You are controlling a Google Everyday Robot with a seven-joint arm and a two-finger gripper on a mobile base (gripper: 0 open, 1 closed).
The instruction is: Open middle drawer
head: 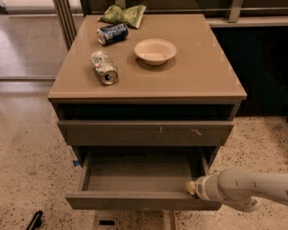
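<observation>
In the camera view the middle drawer (134, 200) stood pulled well out beneath the scratched upper front (144, 133) of the desk (192, 75). The claw (190, 188) sat at the drawer's right front corner, just inside its rim; whether it gripped anything I could not tell. The opening looked nearly complete; next seemed a release and a clear retreat

Middle drawer (134, 200) open; hand (190, 188) at corner

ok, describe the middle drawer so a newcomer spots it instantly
Find the tan-topped cabinet; the gripper is low on its right side, at a drawer's front corner. That drawer, just under the scratched front, is the middle drawer: the only one pulled out, with its grey interior showing.
</observation>
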